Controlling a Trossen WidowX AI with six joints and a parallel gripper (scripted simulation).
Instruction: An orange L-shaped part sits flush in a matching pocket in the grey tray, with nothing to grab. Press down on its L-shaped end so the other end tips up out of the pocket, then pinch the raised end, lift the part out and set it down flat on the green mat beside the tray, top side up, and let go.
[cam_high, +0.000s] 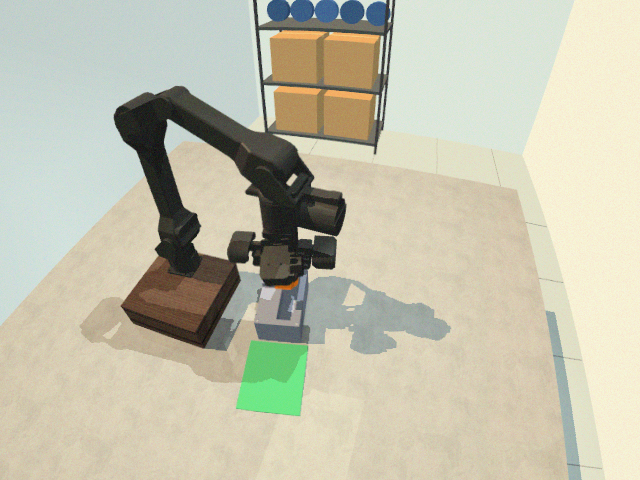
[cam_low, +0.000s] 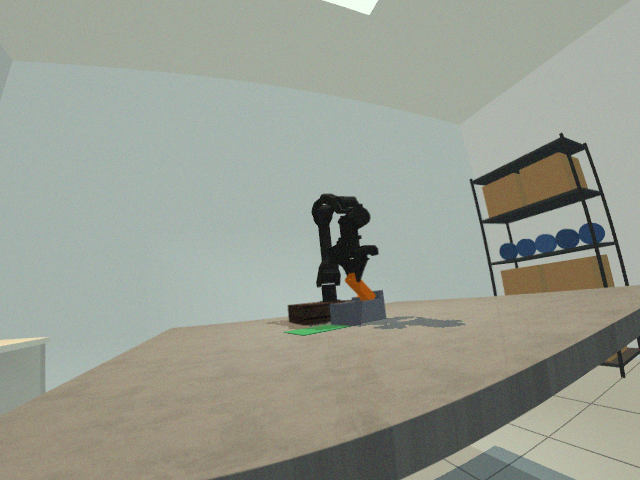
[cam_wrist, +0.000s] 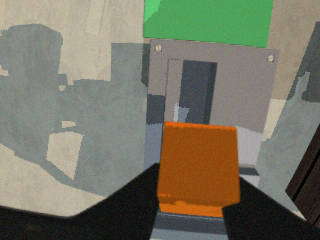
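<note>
The orange L-shaped part (cam_high: 286, 284) (cam_low: 360, 287) (cam_wrist: 200, 162) is tilted steeply, with its upper end between the fingers. My gripper (cam_low: 356, 277) (cam_wrist: 191, 174) is shut on it, above the grey tray (cam_high: 279, 331) (cam_low: 345, 314) (cam_wrist: 245, 85). In the exterior view the part slants down to the tray's rim; whether its low end still touches the tray cannot be told. The near stretch of the pocket shows empty in the wrist view. The green mat (cam_high: 268, 395) (cam_low: 314, 330) (cam_wrist: 210, 20) lies flat beside the tray's end, with nothing on it.
The arm's wooden base block (cam_high: 170, 302) (cam_low: 306, 313) (cam_wrist: 311, 182) stands close beside the tray. The tray has a raised wall (cam_low: 380, 303) at the end away from the mat. A shelf rack (cam_high: 323, 85) (cam_low: 545, 204) with boxes stands beyond the table.
</note>
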